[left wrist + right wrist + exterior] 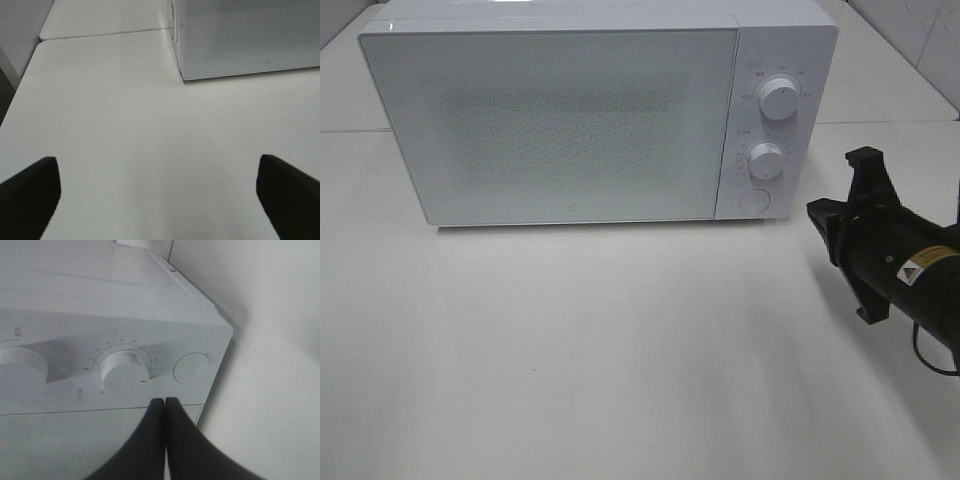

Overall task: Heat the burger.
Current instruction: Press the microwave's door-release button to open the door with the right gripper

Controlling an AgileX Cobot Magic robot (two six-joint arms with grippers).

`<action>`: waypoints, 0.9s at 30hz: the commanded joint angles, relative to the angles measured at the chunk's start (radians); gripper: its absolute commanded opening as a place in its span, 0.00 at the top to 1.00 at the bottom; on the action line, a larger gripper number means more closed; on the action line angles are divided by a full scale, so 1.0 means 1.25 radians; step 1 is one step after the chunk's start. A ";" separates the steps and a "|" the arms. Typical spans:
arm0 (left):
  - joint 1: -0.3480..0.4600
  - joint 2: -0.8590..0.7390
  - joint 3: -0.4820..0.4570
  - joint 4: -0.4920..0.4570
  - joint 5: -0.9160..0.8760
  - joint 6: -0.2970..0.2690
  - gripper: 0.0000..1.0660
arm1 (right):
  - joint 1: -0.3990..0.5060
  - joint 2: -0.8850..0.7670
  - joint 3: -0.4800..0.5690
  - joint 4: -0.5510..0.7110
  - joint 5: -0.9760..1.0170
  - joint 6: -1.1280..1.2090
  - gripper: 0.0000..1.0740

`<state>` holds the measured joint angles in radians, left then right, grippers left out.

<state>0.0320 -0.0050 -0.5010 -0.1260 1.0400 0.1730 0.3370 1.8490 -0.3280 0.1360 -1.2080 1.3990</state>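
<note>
At far left, your left gripper hangs released, jaws wide over the white table. Centre: white microwave, door closed. Farther right, your right gripper, clenched on nothing, points at the lower dial, apart from it. Burger: no view shows it, so you cannot tell where it is.

White microwave with its door shut at twelve o'clock, standing on a white table, upper knob, lower knob and round button stacked toward two o'clock, black right arm with a yellow label at four o'clock
</note>
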 commanded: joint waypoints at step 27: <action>0.002 -0.014 0.002 -0.002 -0.004 -0.003 0.05 | 0.032 0.218 -0.274 0.030 0.122 0.154 1.00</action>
<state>0.0320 -0.0050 -0.5010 -0.1260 1.0400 0.1730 0.3760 2.1180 -0.6540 0.1690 -1.0590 1.5860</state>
